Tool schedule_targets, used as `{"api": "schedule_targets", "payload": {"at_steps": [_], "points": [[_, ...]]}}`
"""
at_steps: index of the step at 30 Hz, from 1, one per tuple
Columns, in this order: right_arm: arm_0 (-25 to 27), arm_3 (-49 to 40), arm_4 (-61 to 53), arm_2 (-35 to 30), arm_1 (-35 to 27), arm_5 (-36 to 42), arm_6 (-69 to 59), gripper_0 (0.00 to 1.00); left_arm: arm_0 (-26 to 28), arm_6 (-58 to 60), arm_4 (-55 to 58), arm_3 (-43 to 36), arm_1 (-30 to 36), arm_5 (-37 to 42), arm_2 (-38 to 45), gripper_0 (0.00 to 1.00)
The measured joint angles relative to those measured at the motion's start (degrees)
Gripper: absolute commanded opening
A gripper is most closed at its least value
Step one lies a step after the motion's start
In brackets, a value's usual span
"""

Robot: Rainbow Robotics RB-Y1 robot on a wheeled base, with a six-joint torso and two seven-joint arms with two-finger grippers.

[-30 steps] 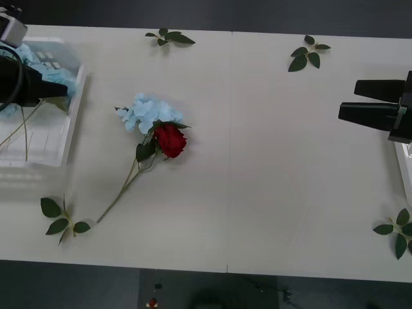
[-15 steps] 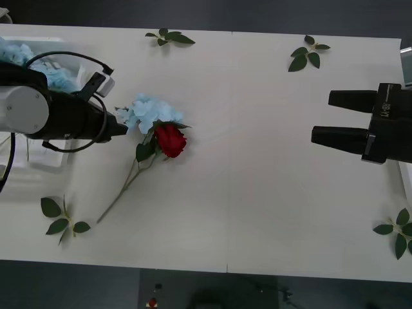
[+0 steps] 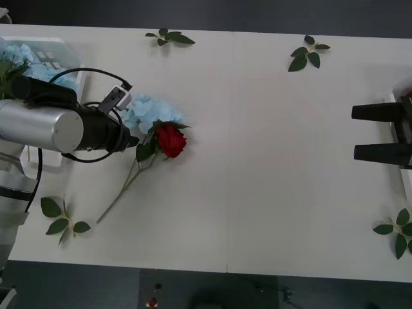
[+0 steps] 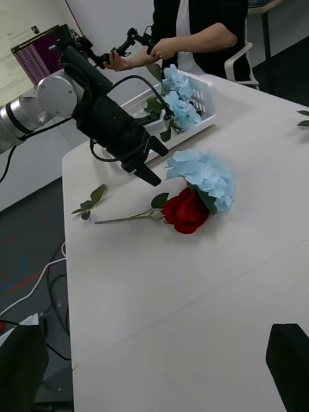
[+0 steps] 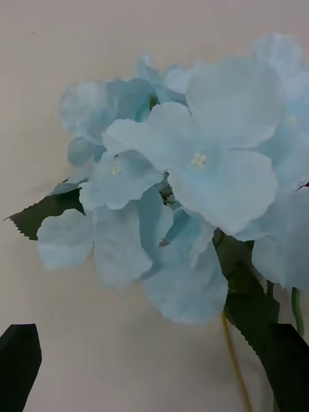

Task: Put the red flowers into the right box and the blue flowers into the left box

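1. The left claw [image 4: 149,168] is open and holds nothing, its black tips just short of the blue flower [image 3: 149,112] near the middle of the table's left half.
2. A red rose [image 3: 171,140] lies touching the blue cluster on the side away from the claw, its stem running toward the table's near edge.
3. The slatted basket [image 3: 72,82], already holding blue blooms, sits at the far left corner.
4. The right claw [image 3: 358,133] waits spread open at the right edge, beside the plain white box [image 3: 394,96].
5. The step in hand looks like picking the blue flower; whether stem or bloom lies between the fingers is hard to tell.
6. Next: close on it without catching the rose, then carry it to the basket.
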Motion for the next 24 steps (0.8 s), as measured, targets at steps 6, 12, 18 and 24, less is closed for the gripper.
{"api": "schedule_targets", "payload": {"at_steps": [6,12,18,24], "points": [[-1.0,2.8,-2.9,0.6,0.0,2.1,0.0,1.00,0.0,0.0,-1.6,0.2,0.0,-0.1,-0.3,1.00],[-1.5,2.8,-5.0,2.8,0.0,1.2,0.0,1.00,0.0,0.0,-1.6,2.9,0.0,-2.2,-0.3,1.00],[-3.4,2.8,-5.2,4.4,0.0,-0.4,0.0,1.00,0.0,0.0,-1.6,4.5,0.0,-2.3,-0.3,1.00],[-3.8,2.8,-5.9,5.2,0.0,-0.7,0.0,1.00,0.0,0.0,-1.6,6.7,-0.2,-3.7,-0.3,1.00]]}}
